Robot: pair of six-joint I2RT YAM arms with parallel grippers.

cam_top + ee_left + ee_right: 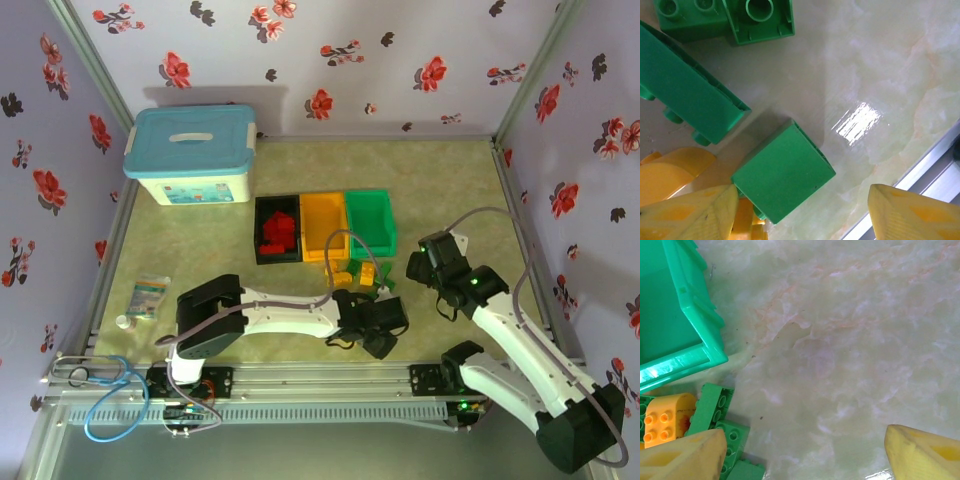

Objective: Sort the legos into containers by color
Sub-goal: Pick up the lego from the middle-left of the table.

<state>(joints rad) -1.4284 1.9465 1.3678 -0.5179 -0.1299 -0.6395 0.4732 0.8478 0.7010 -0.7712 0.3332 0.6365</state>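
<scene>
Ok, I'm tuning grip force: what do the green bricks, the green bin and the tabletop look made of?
Green brick: hard moulded plastic, smooth satin faces, crisp edges. Green bin: similar plastic, glossier, with highlights along its rim. Tabletop: marble-patterned, likely laminate or vinyl, glossy, given the glare patch.

We are seeing three open bins sitting side by side on the counter (450,190): the black bin (259,230) holding red legos (278,235), the orange bin (322,225) and the green bin (370,220). Just before them, yellow and green legos (362,275) are lying loose in a cluster, one square green brick (783,171) showing a smooth face.
</scene>
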